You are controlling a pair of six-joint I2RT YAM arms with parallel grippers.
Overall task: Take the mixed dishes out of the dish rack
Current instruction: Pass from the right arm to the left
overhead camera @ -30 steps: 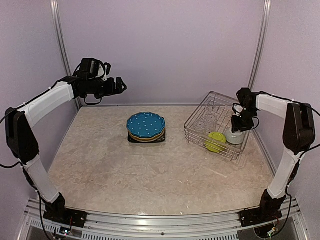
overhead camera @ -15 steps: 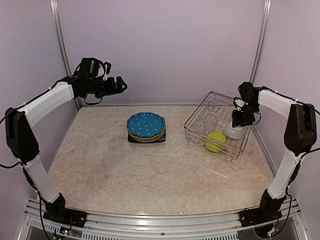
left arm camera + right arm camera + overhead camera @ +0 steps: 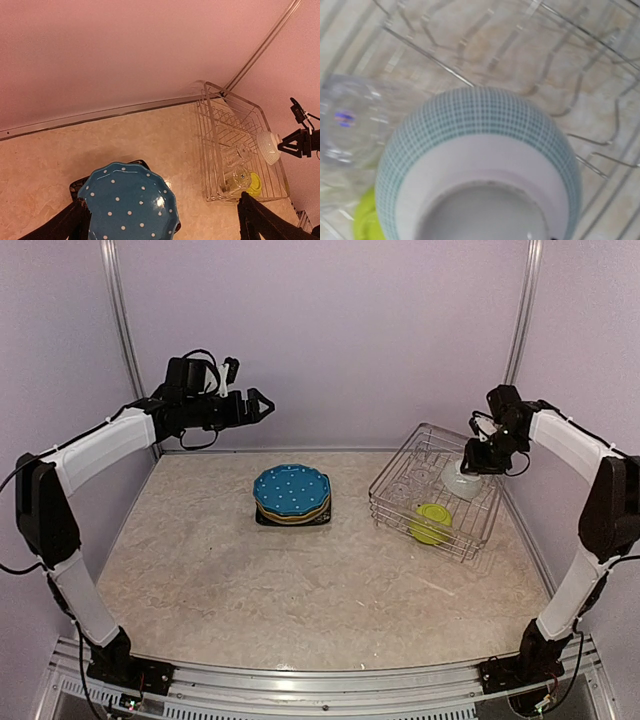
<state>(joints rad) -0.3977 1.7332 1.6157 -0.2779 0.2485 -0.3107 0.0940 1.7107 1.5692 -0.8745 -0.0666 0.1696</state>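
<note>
Dishes are partly unloaded. On the open counter (image 3: 300, 590), about its middle, stands a stack topped by the blue white-dotted plate (image 3: 291, 489), with a black square plate (image 3: 264, 519) at the bottom and other plate edges showing between them.

Toward the right edge sits the dish rack (image 3: 390, 512). The lime-green bowl (image 3: 431, 523) lies at the rack's near end. Farther in, the two clear glasses (image 3: 232, 157) stand upside down on the wires.

Above the rack's far right part, the right end effector (image 3: 478, 458) grips the pale grey-green bowl (image 3: 460, 480) by its foot, which is turned toward the wrist camera. A second ago this bowl sat low at the rack's near right corner, just beside the lime-green one. It now hangs clear of the mesh, apart from the other dishes. I judge the lift done and the carry to the counter as the next step.

Farthest back on the left, the left end effector (image 3: 262, 405) hovers high near the rear wall, jaws spread wide and empty. It has edged slightly toward the centre.

One bowl and both glasses are left in the rack.
</note>
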